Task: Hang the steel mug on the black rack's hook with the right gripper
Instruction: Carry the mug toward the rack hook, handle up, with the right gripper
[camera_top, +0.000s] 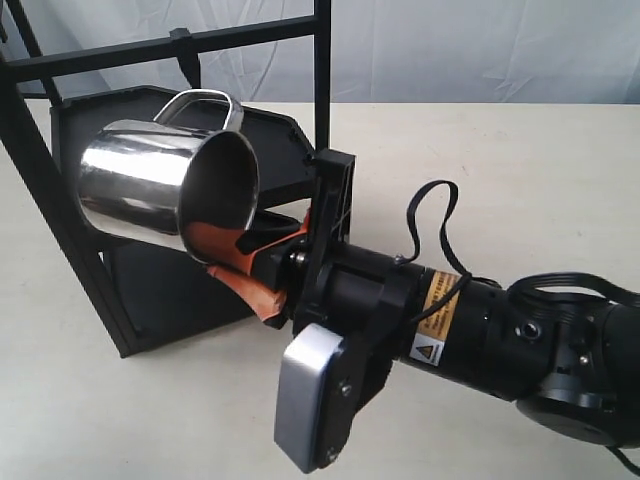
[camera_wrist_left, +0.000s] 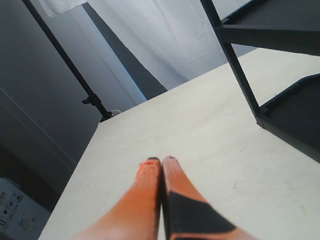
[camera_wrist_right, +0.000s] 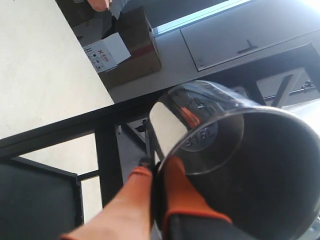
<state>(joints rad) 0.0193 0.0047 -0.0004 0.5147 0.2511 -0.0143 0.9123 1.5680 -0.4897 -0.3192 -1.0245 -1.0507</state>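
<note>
**Mug handle sits just below the hook**

The black rack (camera_top: 60, 170) stands left on the bench (camera_top: 520, 170). The hook (camera_top: 186, 55) hangs just above the steel mug (camera_top: 165, 180), tipped sideways, handle up, rim pinched by the right claw (camera_top: 250, 255). The left claw (camera_wrist_left: 161, 162) rests pressed together.

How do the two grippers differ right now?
The right gripper is shut on the rim of the shiny stainless-steel mug, carrying it tilted below the black rack's crossbar. The left gripper is shut on nothing, over the bare pale table beside the rack. Both have orange pads.
</note>
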